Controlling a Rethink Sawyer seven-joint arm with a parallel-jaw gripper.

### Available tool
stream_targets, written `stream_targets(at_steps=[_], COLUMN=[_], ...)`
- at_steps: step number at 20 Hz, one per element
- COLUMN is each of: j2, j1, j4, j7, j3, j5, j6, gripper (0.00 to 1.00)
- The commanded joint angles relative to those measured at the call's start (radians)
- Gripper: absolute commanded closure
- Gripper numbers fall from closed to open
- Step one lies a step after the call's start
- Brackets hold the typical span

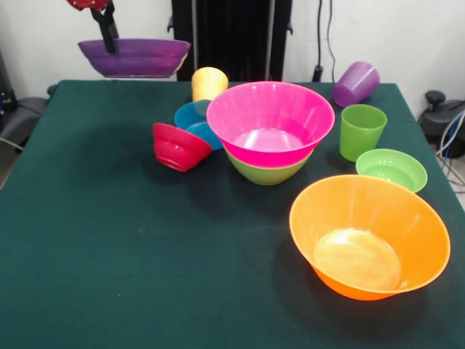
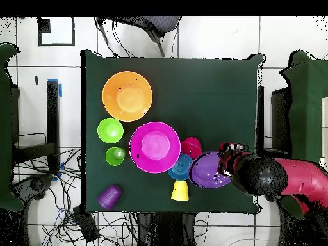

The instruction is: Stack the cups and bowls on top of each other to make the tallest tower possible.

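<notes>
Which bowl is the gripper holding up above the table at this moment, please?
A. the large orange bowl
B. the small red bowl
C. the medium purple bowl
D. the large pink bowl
C. The gripper is clamped on the rim of the purple bowl, which hangs clear of the table, while the orange bowl, red bowl and pink bowl are not held.

A big table (image 1: 109, 240) with a dark green cloth fills most of the front view. Behind it is a plain white wall (image 1: 407, 36). A tall black post (image 1: 229, 33) stands at the far side, and thin black cables (image 1: 323, 36) hang down the wall. From above, the floor (image 2: 211, 38) is made of white tiles with dark lines between them. Lots of wires (image 2: 70, 214) lie tangled on the floor. A grey chair (image 2: 150, 24) sits by one side of the table.
</notes>
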Motion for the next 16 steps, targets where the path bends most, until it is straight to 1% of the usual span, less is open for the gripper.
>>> stream_targets(at_steps=[1,4,12,16], j2=[-0.012,-0.016,-0.020,-0.008], j1=[0.056,0.060,0.084,0.096], j4=[-0.027,-0.015,-0.004,0.011], j7=[0.151,0.171,0.209,0.240], j3=[0.038,0.032,0.010,0.000], j5=[0.120,0.157,0.226,0.255], j6=[0.041,0.010,-0.040,-0.093], gripper=[1.00,1.00,1.00,1.00])
